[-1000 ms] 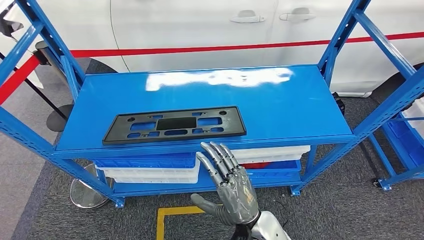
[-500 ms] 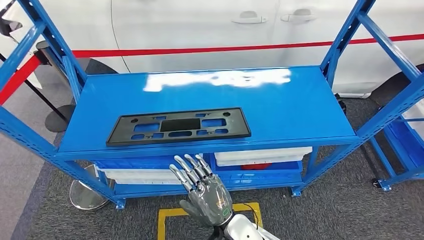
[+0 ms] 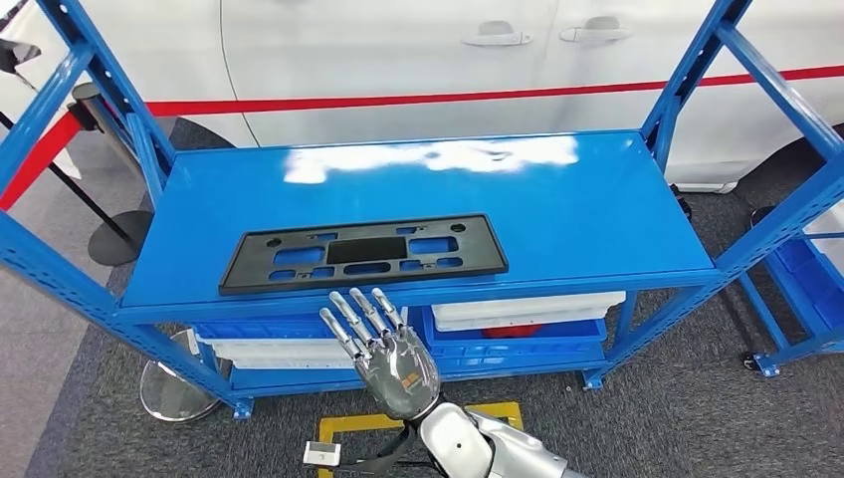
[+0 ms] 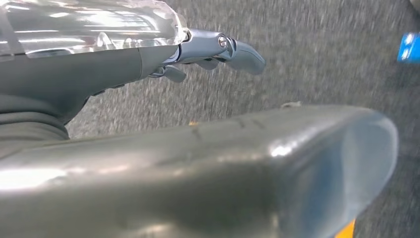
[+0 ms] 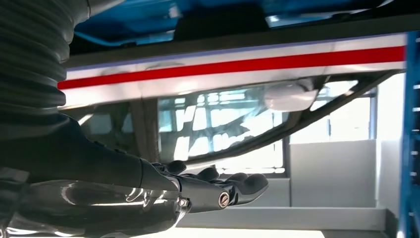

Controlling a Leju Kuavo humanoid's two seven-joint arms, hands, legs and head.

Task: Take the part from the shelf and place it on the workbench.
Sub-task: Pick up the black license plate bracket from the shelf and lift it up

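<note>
hovering right hand below part

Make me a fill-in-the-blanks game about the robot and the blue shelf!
1. The black part lies flat on the ____ level of the shelf.
2. The right hand holds ____, with its fingers spread.
3. Behind the shelf stands a white ____.
4. The bins under the top level are white and ____.

Missing words: top; nothing; car; blue

Bright, even indoor light

White glare streaks the far side of the shelf; the left wrist view's floor is blurred, its foreground out of focus.
</note>
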